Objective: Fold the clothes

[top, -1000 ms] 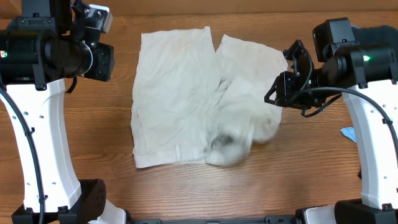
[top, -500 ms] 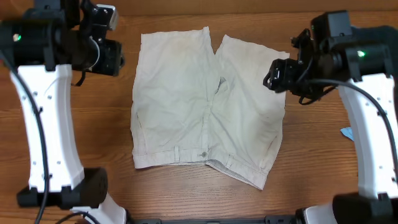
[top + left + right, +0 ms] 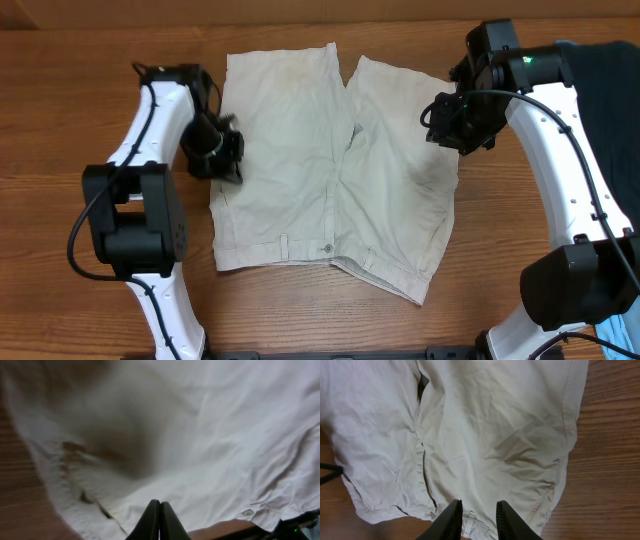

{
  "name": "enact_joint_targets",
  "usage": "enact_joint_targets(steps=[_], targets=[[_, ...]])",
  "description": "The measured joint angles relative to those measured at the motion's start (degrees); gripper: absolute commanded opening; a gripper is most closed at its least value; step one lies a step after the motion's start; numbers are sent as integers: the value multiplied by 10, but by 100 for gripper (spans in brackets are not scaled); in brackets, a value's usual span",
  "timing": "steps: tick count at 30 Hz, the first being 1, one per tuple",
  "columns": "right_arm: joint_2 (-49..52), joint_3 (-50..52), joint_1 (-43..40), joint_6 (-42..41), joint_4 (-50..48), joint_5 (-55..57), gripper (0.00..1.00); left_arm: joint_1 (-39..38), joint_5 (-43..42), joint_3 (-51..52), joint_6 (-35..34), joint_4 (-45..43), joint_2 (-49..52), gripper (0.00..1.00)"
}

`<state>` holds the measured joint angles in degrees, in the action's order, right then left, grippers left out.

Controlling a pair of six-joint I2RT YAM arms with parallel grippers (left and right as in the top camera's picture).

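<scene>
The pale beige shorts lie spread flat on the wooden table, legs toward the far edge and waistband toward the front. They fill the left wrist view and the right wrist view. My left gripper is at the shorts' left edge, and its fingers are shut with nothing between them, just over the cloth. My right gripper hovers over the outer edge of the right leg. Its fingers are open and empty above the cloth away from the waistband.
A dark navy garment lies at the table's right edge behind the right arm. A light blue piece shows at the bottom right corner. Bare wood table surrounds the shorts.
The right half of the shorts, bunched and blurred a second ago, now lies flat. My left arm has swung down to the shorts' left edge. My right arm has shifted slightly toward the far side.
</scene>
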<state>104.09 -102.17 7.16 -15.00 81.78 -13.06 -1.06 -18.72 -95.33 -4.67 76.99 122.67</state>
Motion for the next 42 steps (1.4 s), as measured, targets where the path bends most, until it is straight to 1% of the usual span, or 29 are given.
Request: enact_joint_targets(steps=[2,3,5,6,8,10,12,14,15,16,17,19,20,21,22,23,24,25,26,28,30,32,34,36,39,42], targets=[[0,0,0,0,-3,0,27,-12,9,52,-26,-47,0,4],[0,0,0,0,-3,0,27,-20,23,90,-57,-87,0,4],[0,0,0,0,-2,0,27,-21,23,125,-97,-126,-8,4],[0,0,0,0,-2,0,27,-20,25,150,-134,-153,-25,4],[0,0,0,0,-2,0,27,-12,26,174,-179,-183,-42,4],[0,0,0,0,-1,0,27,21,26,177,-208,-205,-46,4],[0,0,0,0,-2,0,27,75,34,163,-208,-228,-45,4],[0,0,0,0,-2,0,27,135,70,124,-183,-244,-30,4],[0,0,0,0,-3,0,27,161,96,92,-160,-243,-18,4],[0,0,0,0,-10,-1,27,185,121,51,-132,-234,-7,6],[0,0,0,4,-22,-7,27,192,137,12,-111,-221,-2,14],[0,7,0,20,-70,-31,28,186,151,-65,-72,-193,-1,17],[0,19,0,30,-113,-48,28,179,154,-117,-60,-169,0,25],[0,34,1,34,-139,-56,28,166,158,-190,-45,-137,0,29],[-3,62,3,37,-186,-63,27,156,155,-238,-39,-104,-3,31],[-4,85,5,39,-230,-66,21,149,149,-273,-33,-65,-3,17],[-2,114,9,40,-261,-70,16,137,138,-327,-27,-23,-4,10],[-3,153,13,41,-337,-73,5,127,125,-361,-23,9,-5,7],[2,183,15,38,-396,-75,4,118,110,-388,-22,48,-4,6],[22,221,16,17,-466,-77,4,96,97,-433,-21,94,-4,6],[61,230,16,-13,-522,-77,4,62,89,-482,-22,136,-4,6],[95,231,16,-30,-558,-77,4,30,84,-508,-22,157,-4,7],[135,231,16,-39,-575,-74,4,-9,89,-531,-24,186,-4,7],[168,231,16,-43,-569,-54,4,-37,104,-542,-27,195,-4,8],[171,229,16,-47,-537,-5,4,-50,118,-543,-33,197,-4,8],[162,219,24,-49,-486,71,4,-49,122,-543,-42,197,-4,8]])
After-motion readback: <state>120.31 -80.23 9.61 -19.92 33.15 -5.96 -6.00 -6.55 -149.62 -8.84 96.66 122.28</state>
